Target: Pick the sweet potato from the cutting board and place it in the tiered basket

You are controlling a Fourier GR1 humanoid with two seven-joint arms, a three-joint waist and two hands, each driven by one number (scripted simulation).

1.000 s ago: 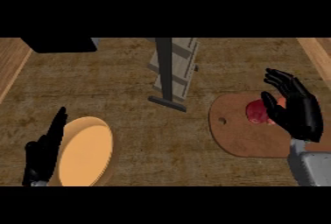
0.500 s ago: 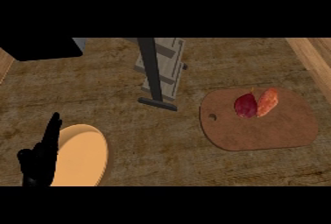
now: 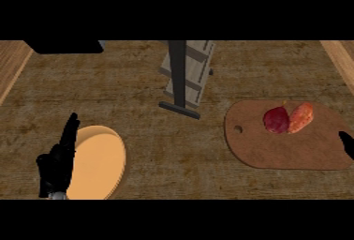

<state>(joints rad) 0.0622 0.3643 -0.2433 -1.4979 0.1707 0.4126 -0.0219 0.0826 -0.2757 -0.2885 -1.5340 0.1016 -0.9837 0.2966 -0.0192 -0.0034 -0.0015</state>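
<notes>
Lying on the cutting board (image 3: 290, 147) at the right of the surface (image 3: 173, 140), the sweet potato (image 3: 301, 117) is touching a dark red piece (image 3: 276, 120). The tiered basket (image 3: 185, 77) is standing well apart, near the top centre. The left hand (image 3: 59, 161) is resting with straight fingers beside an orange plate (image 3: 100, 161). Only a tip of the right hand (image 3: 347, 143) is showing at the right edge; its fingers cannot be judged.

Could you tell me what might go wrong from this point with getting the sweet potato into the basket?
1. The sweet potato touches a dark red item on the cutting board; a grasp might catch or nudge the wrong one.
2. The right hand barely shows at the edge, so its approach is hard to check.
3. The tiered basket looks narrow; placement could miss a tier.
</notes>
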